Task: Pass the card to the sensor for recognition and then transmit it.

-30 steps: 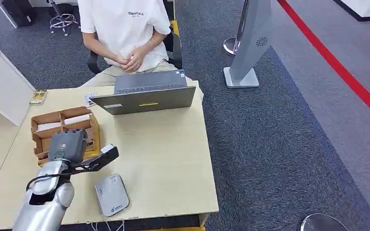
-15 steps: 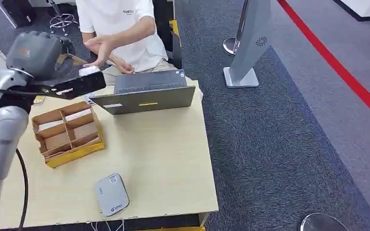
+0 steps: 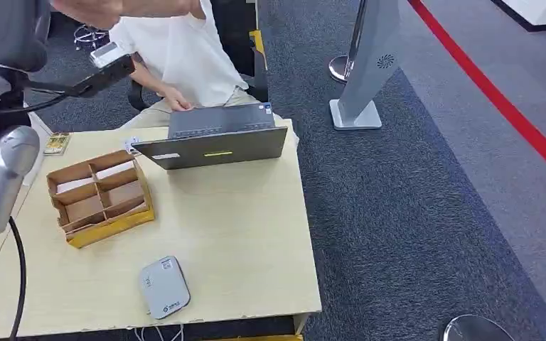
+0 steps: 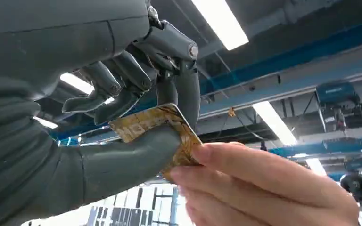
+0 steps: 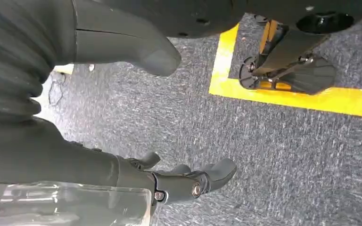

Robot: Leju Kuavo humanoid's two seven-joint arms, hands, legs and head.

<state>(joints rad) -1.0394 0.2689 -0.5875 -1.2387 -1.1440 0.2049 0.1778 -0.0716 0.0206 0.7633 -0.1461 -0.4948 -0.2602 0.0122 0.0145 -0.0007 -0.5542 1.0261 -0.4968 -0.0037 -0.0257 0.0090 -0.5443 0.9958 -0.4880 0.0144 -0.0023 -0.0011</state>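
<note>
My left hand (image 3: pixel 21 35) is raised high at the far left, toward the seated person. Its thumb and fingers (image 4: pixel 136 80) pinch a gold-patterned card (image 4: pixel 143 123). The person's hand (image 3: pixel 117 8) reaches over, and their fingers (image 4: pixel 264 181) grip the card's free end, so both hold it. The grey card sensor (image 3: pixel 164 286) lies flat near the table's front edge, far below the card. My right hand (image 5: pixel 184 181) hangs over the carpet with its fingers apart and nothing in them.
A grey laptop (image 3: pixel 213 141) stands at the table's far edge in front of the person. A cardboard divider box (image 3: pixel 99 200) sits on the left of the wooden table (image 3: pixel 242 227). A grey stand (image 3: pixel 366 64) rises on the carpet to the right.
My left arm lifted from low over the table near the sensor up toward the person, carrying the card. The person's hand reached out and took hold of the card's end.
</note>
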